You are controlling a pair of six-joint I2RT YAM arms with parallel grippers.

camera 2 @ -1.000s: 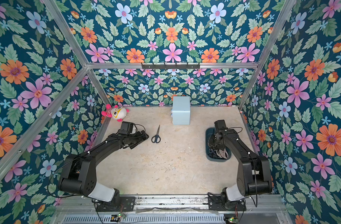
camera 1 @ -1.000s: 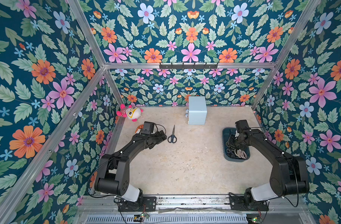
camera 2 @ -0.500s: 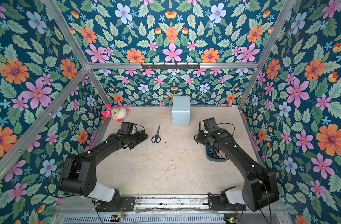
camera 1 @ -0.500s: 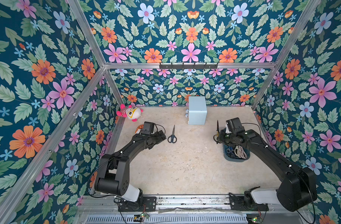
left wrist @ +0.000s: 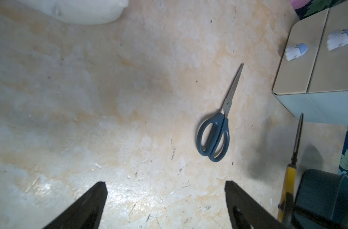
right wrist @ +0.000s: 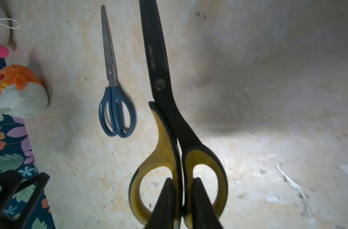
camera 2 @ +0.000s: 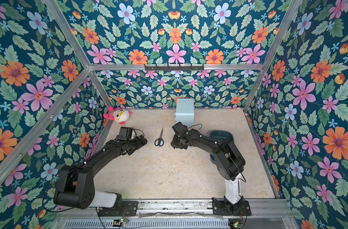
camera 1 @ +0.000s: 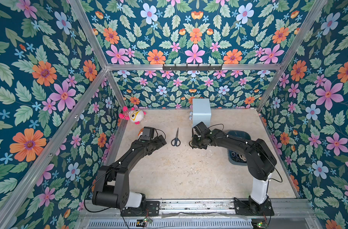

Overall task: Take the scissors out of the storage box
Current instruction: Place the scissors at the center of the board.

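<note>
The yellow-and-black scissors are being held by the right gripper, whose jaws are clamped together on the two inner handle bars where the loops meet. The blades are pointing toward the far wall. The pair is being carried low over the middle of the table, just right of the dark blue scissors, which are lying flat there, already out of the storage box.

For a clean set-down, the pair is best being lowered until handles and blades are lying flat, parallel to the dark blue scissors and apart from them, and only then being released. Dropped from height, the long blades are likely to be swinging into the neighbour. Further pairs are showing in the near end of the storage box at the right, so the work is judged to be far from finished.

The left gripper is being kept over the table to the left of the dark blue scissors, with jaws apart and nothing between them.

Against a second earlier, the right gripper is no longer being held down over the storage box: the pair is being brought leftward to the middle. The left arm and the dark blue scissors are unchanged.
</note>
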